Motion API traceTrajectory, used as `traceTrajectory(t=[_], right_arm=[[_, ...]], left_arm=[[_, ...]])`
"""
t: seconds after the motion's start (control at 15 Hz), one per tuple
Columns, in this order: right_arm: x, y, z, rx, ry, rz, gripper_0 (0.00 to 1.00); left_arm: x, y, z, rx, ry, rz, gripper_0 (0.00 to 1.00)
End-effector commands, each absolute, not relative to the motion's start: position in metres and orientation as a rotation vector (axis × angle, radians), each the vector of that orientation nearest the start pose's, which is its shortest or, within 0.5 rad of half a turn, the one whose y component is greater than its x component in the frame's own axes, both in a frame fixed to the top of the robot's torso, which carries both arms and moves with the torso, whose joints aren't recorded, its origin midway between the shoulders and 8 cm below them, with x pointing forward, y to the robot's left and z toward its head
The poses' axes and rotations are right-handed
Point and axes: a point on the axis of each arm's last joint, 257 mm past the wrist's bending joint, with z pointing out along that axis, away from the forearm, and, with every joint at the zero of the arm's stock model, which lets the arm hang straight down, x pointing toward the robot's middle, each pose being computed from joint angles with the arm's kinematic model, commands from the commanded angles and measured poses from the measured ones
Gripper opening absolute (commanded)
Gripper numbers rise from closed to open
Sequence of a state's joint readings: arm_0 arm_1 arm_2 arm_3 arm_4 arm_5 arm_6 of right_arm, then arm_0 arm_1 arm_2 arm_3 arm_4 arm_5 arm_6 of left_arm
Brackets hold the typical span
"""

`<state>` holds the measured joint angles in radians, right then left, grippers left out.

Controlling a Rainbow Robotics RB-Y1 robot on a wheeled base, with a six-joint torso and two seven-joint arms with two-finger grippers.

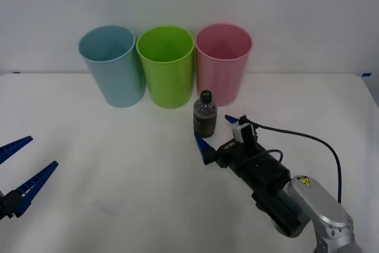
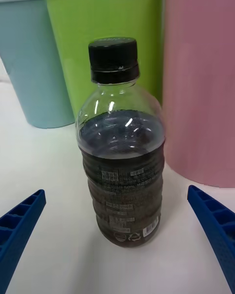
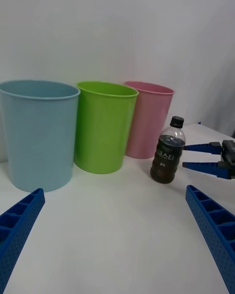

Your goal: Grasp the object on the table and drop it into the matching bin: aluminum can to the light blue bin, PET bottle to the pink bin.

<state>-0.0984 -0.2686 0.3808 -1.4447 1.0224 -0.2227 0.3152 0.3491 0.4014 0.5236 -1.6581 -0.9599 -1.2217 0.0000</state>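
The PET bottle (image 1: pixel 205 117), small and clear with dark liquid and a black cap, stands upright on the white table (image 1: pixel 118 170) just in front of the pink bin (image 1: pixel 223 63). My right gripper (image 1: pixel 214 131) is open and low over the table. Its blue fingertips (image 2: pixel 24 210) sit either side of the bottle (image 2: pixel 121 166) and just short of it, without touching. In the left wrist view the bottle (image 3: pixel 167 157) stands apart from those tips. The light blue bin (image 1: pixel 112 66) is at the row's left end. My left gripper (image 1: pixel 44 151) hangs open at the table's left edge.
A lime green bin (image 1: pixel 166 66) stands between the light blue and pink bins, and all three touch or nearly touch in a row at the back. The right arm's black cable (image 1: pixel 320 143) loops over the table's right side. Bare tabletop lies between the two arms.
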Motion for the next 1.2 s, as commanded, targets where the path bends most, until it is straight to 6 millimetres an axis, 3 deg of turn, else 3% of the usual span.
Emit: traceTrajectory(t=[0.07, 0.53, 1.2], right_arm=[[0.518, -0.05, -0.268, -0.499, 1.589, 0.409, 1.0], [0.546, -0.036, -0.271, -0.482, 1.615, 0.367, 1.0], [0.557, -0.026, -0.272, -0.474, 1.631, 0.343, 1.0]], left_arm=[[0.342, 0.33, -0.169, 0.465, 1.441, -0.567, 1.0], [0.342, 0.33, -0.169, 0.465, 1.441, -0.567, 1.0], [0.342, 0.33, -0.169, 0.465, 1.441, -0.567, 1.0]])
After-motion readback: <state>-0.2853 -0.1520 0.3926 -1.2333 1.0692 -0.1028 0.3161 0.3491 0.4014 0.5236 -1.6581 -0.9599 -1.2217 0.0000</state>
